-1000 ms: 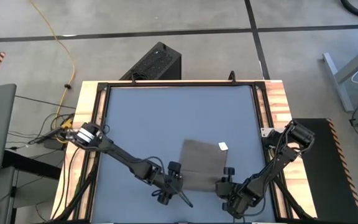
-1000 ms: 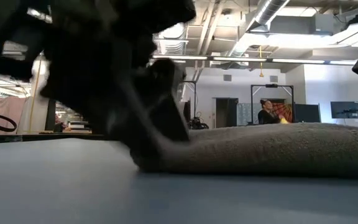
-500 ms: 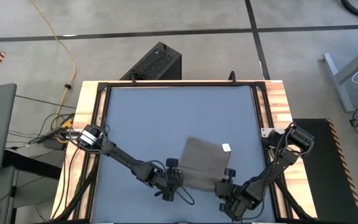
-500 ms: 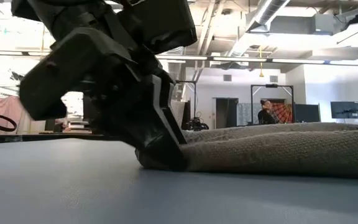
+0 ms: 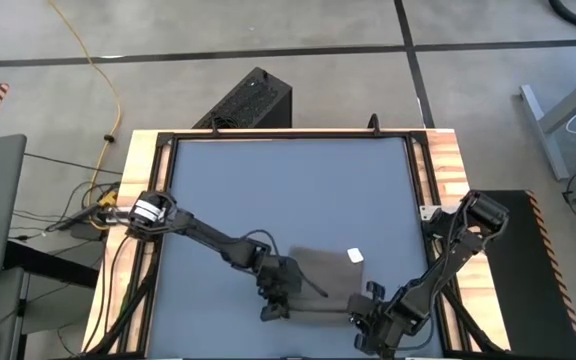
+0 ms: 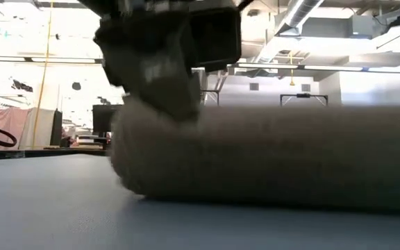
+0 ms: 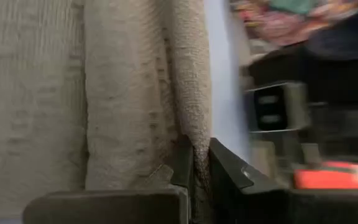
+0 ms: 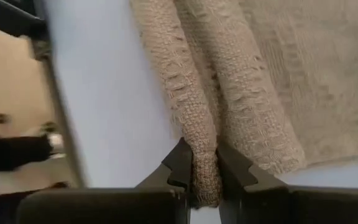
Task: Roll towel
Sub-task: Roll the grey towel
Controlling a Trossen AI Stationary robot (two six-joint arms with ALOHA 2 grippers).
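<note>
Both grippers pinched the towel.
Your left gripper and right gripper each clamped its folded near edge on the surface.

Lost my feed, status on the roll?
Left gripper and right gripper shut on towel near edge. Edge lifted, folding over. Nothing in the way.

grey concrete floor with a yellow cable, a black box, bright ceiling lights beyond
</note>
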